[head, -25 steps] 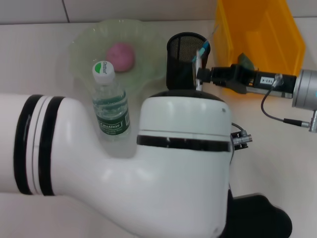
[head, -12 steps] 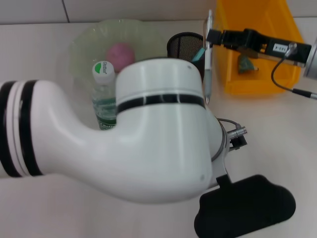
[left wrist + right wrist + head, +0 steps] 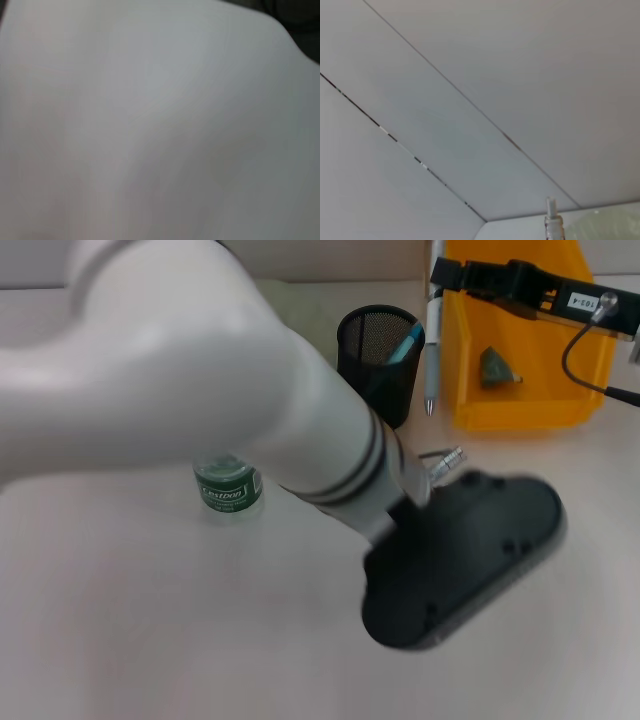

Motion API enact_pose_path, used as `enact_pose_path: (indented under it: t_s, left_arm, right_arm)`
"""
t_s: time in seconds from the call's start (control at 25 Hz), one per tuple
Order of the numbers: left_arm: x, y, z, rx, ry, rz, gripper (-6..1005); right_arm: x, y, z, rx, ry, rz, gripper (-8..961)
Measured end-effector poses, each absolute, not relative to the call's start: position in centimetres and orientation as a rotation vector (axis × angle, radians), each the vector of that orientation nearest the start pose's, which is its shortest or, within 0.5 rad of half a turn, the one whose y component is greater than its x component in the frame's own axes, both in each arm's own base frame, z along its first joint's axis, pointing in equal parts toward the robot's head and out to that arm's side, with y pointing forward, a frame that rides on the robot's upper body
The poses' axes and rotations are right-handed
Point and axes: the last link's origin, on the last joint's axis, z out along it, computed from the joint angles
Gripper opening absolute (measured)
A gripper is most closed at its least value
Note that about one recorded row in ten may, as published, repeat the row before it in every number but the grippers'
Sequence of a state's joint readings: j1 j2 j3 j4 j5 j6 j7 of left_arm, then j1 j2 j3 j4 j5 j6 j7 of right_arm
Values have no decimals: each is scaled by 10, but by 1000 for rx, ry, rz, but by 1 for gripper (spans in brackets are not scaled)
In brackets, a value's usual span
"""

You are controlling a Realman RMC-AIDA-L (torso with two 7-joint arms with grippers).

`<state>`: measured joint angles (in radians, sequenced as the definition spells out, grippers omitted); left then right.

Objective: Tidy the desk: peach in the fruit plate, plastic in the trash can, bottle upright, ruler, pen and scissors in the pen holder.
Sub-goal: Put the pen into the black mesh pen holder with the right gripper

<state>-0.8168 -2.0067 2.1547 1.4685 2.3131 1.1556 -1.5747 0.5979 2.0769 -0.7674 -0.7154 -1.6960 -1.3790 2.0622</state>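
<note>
My right gripper (image 3: 440, 278) is shut on the pen (image 3: 431, 355). It holds the pen upright, tip down, between the black mesh pen holder (image 3: 377, 352) and the yellow trash can (image 3: 520, 410). The pen's end shows in the right wrist view (image 3: 551, 224). A teal item (image 3: 405, 344) stands in the holder. The crumpled plastic (image 3: 497, 367) lies in the trash can. The bottle (image 3: 228, 487) stands upright, its top hidden by my left arm (image 3: 200, 360). My left gripper (image 3: 460, 560) hangs over the desk's middle right. The plate and peach are hidden.
My left arm crosses the head view from the upper left to the centre and blocks the back left of the desk. The left wrist view is a pale blur. The right wrist view shows mostly wall panels, with the pen's end at the bottom.
My left arm swung up and across, and it now hides the plate and peach. Its black gripper body moved to the middle right. My right gripper lifted the pen higher and toward the back.
</note>
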Motion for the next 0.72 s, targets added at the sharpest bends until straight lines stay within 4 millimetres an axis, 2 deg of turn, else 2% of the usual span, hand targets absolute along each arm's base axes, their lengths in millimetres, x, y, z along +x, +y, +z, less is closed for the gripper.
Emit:
enact_pose_path:
  t_s: [0.2,0.36,0.52,0.56,0.6,0.72]
  left_arm:
    - [-45,293,-82,-2752,1488,118,660]
    - [-54,300,-52,-2773,1305,-118,659]
    - [-71,305,-18,-2768,1115,-415,661]
    - [-82,307,0,-2750,1025,-551,661]
    - [-82,307,0,-2750,1025,-551,661]
    - [-105,312,25,-2697,858,-740,663]
  right_arm:
    - [214,387,41,-2303,1299,1141,125]
    - [211,389,46,-2317,1214,1131,125]
    - [205,392,47,-2336,1127,1136,125]
    - [201,394,48,-2347,1080,1138,125]
    - [201,394,48,-2347,1080,1138,125]
    - [195,401,47,-2349,993,1121,126]
